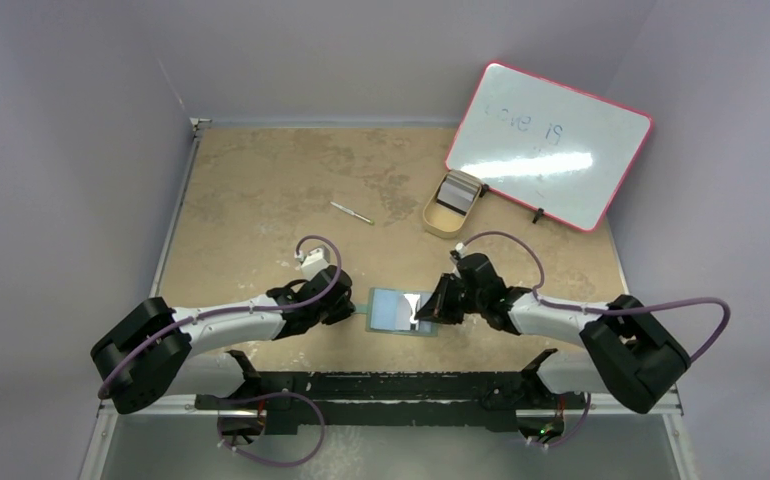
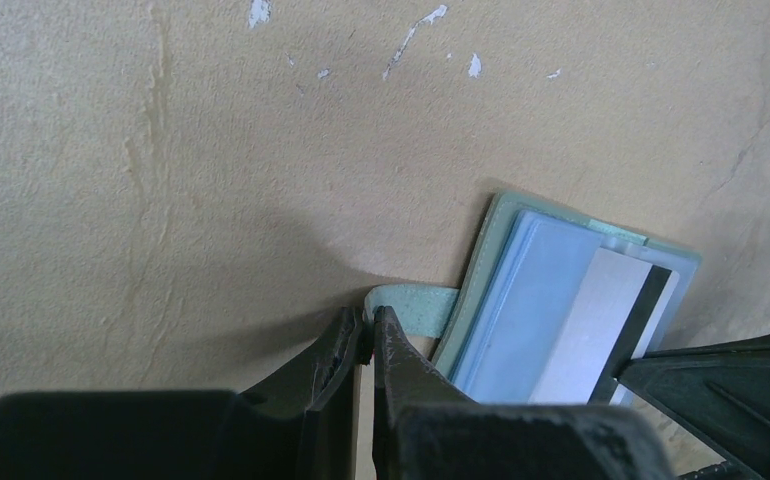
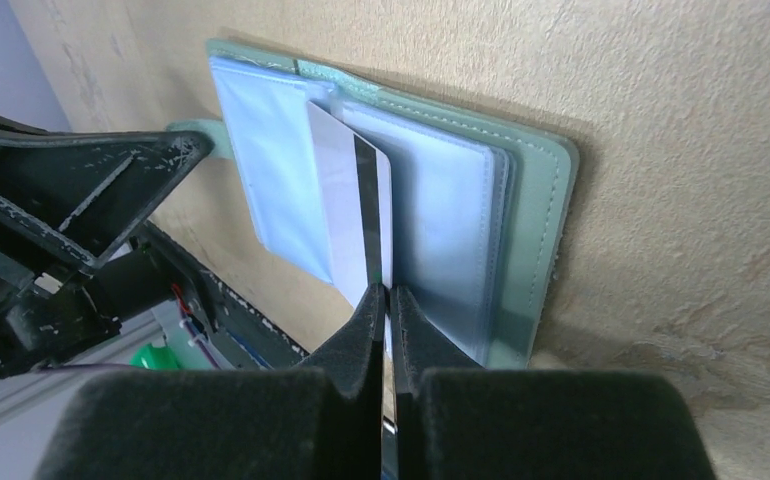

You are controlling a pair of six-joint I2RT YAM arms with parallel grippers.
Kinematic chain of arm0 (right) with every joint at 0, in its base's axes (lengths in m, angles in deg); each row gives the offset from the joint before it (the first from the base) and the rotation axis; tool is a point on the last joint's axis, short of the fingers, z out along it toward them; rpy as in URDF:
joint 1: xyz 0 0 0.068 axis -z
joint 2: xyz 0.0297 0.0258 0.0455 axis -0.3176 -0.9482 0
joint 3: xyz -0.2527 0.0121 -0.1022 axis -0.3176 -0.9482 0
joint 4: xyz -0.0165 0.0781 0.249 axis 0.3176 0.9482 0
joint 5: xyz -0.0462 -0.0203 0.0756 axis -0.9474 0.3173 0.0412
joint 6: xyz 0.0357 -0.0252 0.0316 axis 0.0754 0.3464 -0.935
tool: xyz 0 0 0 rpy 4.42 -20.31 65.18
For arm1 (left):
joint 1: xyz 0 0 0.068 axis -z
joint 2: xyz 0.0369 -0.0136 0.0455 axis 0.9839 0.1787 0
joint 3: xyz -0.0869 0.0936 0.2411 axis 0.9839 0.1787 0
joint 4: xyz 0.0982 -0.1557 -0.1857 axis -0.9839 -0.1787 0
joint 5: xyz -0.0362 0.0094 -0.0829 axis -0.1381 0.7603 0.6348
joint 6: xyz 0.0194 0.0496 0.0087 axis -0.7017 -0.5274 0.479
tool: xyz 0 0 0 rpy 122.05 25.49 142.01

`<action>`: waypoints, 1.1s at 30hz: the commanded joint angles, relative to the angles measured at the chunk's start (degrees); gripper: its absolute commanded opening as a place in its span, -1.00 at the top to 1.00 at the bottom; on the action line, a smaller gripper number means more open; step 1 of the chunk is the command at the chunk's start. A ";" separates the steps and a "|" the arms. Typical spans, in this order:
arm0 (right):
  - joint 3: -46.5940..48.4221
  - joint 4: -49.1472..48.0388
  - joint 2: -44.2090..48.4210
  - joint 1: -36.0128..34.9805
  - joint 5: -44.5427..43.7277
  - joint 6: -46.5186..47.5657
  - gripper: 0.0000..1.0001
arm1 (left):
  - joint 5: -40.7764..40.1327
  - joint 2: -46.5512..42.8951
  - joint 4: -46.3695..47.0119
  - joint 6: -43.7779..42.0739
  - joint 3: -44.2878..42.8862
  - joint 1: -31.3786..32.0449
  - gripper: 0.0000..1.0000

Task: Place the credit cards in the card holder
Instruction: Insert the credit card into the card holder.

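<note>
1. Top external view: the card holder (image 1: 393,310) lies open on the tan table (image 1: 261,200), close to the near edge. It sits between the left gripper (image 1: 353,305) and the right gripper (image 1: 426,312).
2. Left wrist view: the left jaws are pressed almost together on the pale green tab (image 2: 411,300) that sticks out from the holder's side. This pins that edge (only a thin sliver of tab shows between the tips).
3. Right wrist view: the right jaws are clamped tight on the near end of one credit card (image 3: 341,200), white with a dark stripe along it. The card lies across the middle of the holder's pale blue pockets. Whether its far end sits inside a pocket or only on top, I cannot tell.
4. Farther back on the right, a beige tray (image 1: 431,218) holds the stack of cards (image 1: 458,188). The tray is just beside the lower edge of a pink-edged whiteboard (image 1: 551,145), which leans against the wall.
5. A thin pen (image 1: 351,212) lies alone on the table, well apart from the holder.
</note>
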 commanded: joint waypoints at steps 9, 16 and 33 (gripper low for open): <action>3.45 -0.31 -4.56 -0.31 2.51 2.80 1.00 | 0.73 1.50 2.28 0.06 -0.85 1.89 0.90; 4.63 -4.05 -6.05 -0.50 0.58 2.29 1.00 | 0.23 2.41 2.59 1.03 -1.77 2.93 0.90; 13.99 9.25 -8.69 -0.49 -4.58 9.67 0.40 | -3.11 5.38 3.90 1.19 -3.81 2.72 0.90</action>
